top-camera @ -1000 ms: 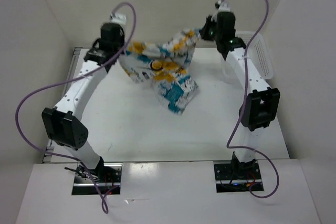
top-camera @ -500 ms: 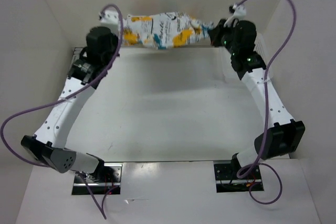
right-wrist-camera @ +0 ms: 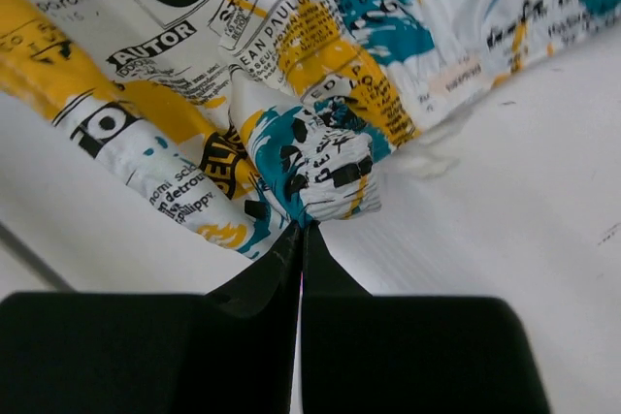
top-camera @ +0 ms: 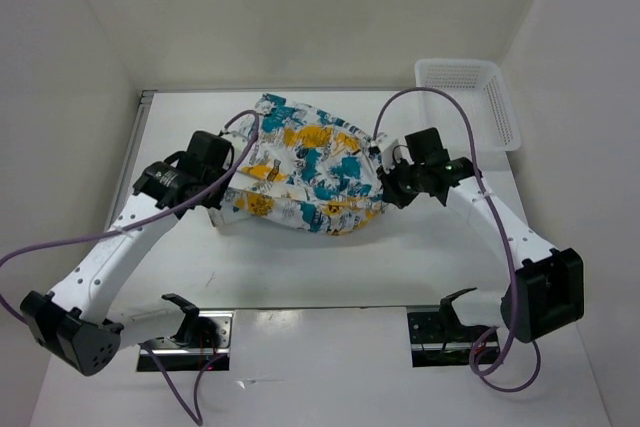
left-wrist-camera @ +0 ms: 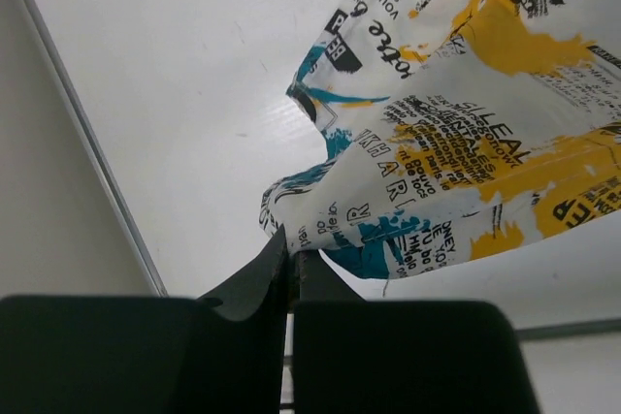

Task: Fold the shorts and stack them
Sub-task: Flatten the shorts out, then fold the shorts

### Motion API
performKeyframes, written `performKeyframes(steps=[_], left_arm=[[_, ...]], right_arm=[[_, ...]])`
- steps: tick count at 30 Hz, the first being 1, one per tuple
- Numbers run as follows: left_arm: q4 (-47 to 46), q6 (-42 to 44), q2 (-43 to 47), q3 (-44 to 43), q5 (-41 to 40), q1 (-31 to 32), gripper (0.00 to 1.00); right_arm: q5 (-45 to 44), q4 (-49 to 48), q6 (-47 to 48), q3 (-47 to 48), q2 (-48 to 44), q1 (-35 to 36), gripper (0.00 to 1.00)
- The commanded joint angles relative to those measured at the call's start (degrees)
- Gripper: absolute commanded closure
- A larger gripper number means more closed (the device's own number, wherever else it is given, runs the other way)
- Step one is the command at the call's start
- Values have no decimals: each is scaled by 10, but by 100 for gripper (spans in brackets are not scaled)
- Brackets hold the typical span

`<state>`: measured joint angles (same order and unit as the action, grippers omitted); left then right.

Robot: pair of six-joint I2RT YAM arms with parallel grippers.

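Top external alone, basket [top-camera: 505,107], whole shorts [top-camera: 305,172]

From my screen the shorts [top-camera: 305,172] read as soft, thin woven cloth, matt and heavily wrinkled, with the print sitting flat in the fabric. The worktop [top-camera: 300,262] under them is a smooth white surface with a faint sheen and a few small dark scuffs. At the upper right of the overhead frame, the basket [top-camera: 500,107] is white plastic mesh with a slight gloss. Both the left pincer [left-wrist-camera: 291,257] and the right pincer [right-wrist-camera: 301,235] look like matt black plastic with smooth faces. The left arm [top-camera: 110,262] has a smooth, slightly shiny white casing. The base plate [top-camera: 185,339] at the lower left looks like bare, reflective metal.
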<state>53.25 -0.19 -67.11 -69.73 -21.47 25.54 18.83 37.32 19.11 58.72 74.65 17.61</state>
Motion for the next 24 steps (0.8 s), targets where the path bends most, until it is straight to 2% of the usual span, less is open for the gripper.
performKeyframes(steps=[1,4,7,11,16,19,24], left_arm=[[76,2,20,1,44,-3,100],[107,2,1,-9,56,3,100],[90,2,-12,-28,49,3,100],[-44,2,-54,-69,-36,-9,100],[-196,2,-165,-183,-69,-41,100],[-258,2,-216,-213,-83,-47,100],[-282,2,-324,-304,-72,-80,100]], right_arm=[[-9,101,136,-7,-20,37,100],[-2,143,170,-7,-1,38,100],[22,215,201,44,29,38,100],[42,256,223,139,87,7,100],[53,221,187,233,183,-46,100],[59,188,156,265,225,-77,100],[42,136,115,321,281,-95,100]])
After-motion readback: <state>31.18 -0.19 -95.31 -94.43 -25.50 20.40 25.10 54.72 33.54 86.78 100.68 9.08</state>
